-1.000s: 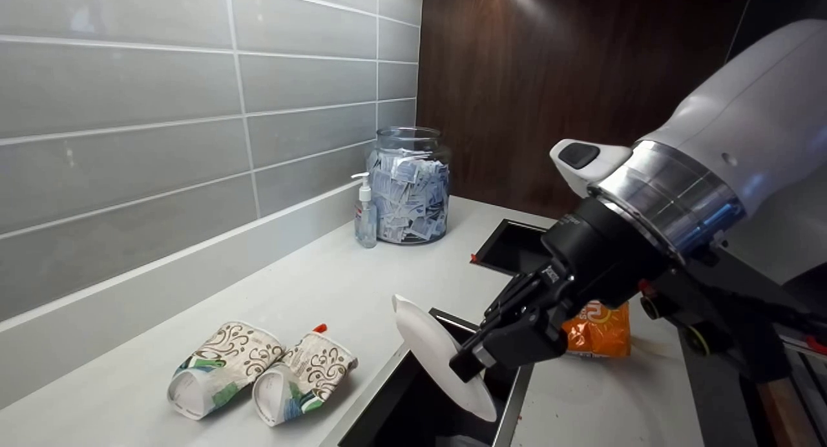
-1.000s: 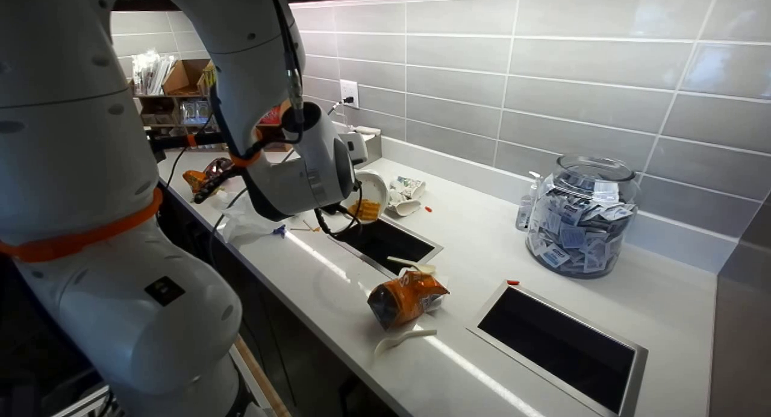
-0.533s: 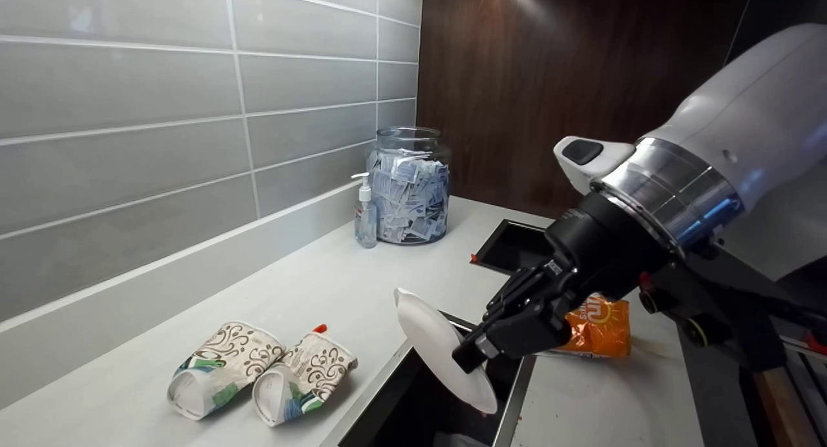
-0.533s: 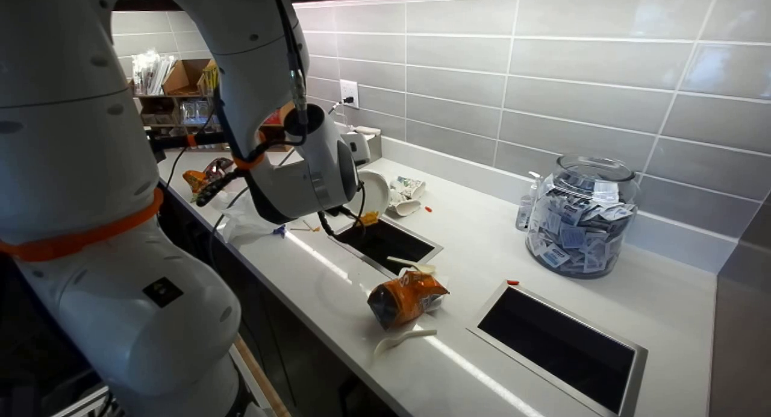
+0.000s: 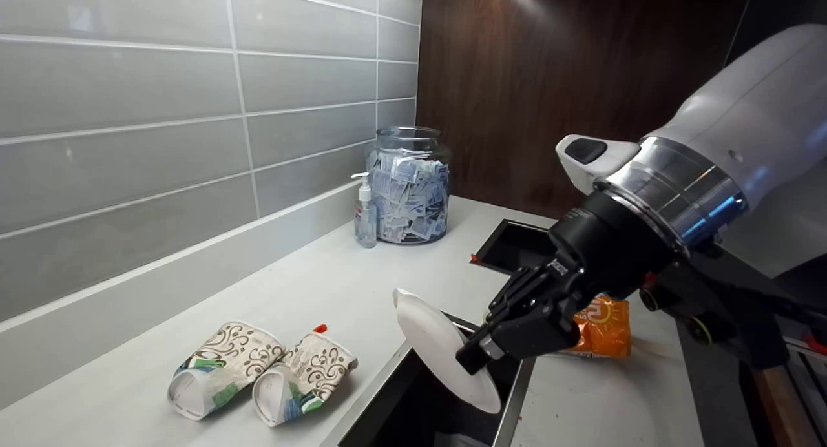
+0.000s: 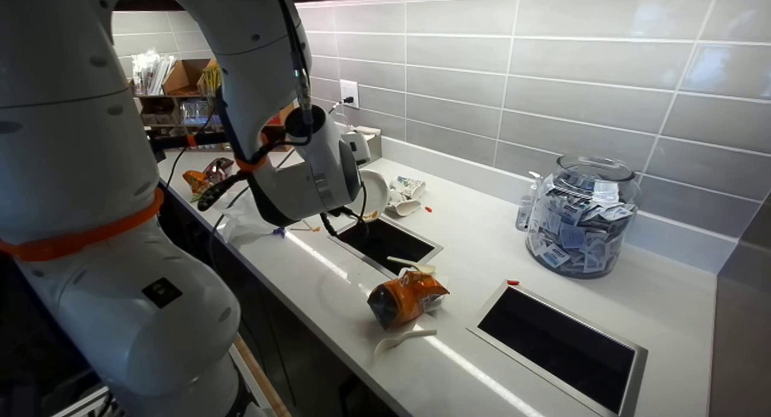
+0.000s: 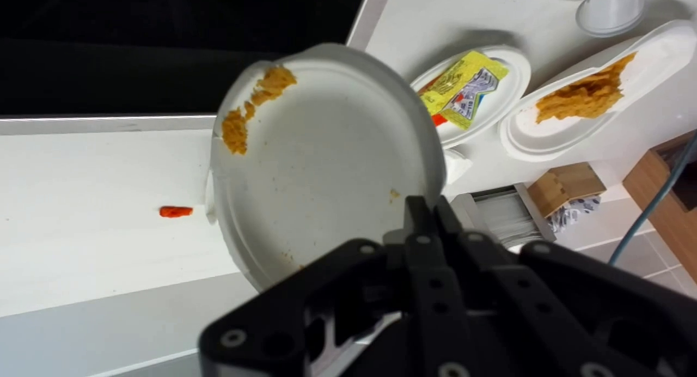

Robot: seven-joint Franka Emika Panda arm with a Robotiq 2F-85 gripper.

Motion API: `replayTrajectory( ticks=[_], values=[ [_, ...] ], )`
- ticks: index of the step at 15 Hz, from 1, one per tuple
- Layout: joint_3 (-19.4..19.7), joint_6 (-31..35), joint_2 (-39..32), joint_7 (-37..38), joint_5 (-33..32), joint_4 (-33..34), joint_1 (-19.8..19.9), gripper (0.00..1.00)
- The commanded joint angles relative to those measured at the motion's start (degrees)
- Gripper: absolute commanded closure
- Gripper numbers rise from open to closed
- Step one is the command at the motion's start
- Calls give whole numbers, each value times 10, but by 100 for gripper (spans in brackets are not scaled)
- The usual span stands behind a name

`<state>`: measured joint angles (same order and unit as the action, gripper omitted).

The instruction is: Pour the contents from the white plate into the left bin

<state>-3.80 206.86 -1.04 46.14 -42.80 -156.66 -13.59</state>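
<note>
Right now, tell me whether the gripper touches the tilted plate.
Touching: the wrist view shows the gripper pinching the tilted plate at its rim.

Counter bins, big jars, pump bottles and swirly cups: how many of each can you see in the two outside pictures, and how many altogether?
2 counter bins
1 big jar
1 pump bottle
2 swirly cups
Total: 6, counting each thing once

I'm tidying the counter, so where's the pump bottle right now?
In both exterior views, the pump bottle stands just left of the large glass jar, near the tiled wall.
</note>
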Motion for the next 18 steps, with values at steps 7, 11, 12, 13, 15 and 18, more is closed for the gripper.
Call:
replayTrajectory(
  ticks=[7, 11, 12, 13, 15, 18],
  values=[
    [23, 104, -2, 12, -73, -9, 21, 99],
    [31, 121, -2, 6, -79, -9, 25, 99],
    [33, 143, -8, 6, -92, -7, 27, 99],
    [34, 145, -8, 3, -98, -6, 27, 99],
    [35, 135, -8, 8, -103, -4, 27, 99],
    [36, 124, -5, 6, -99, -5, 27, 99]
  ],
)
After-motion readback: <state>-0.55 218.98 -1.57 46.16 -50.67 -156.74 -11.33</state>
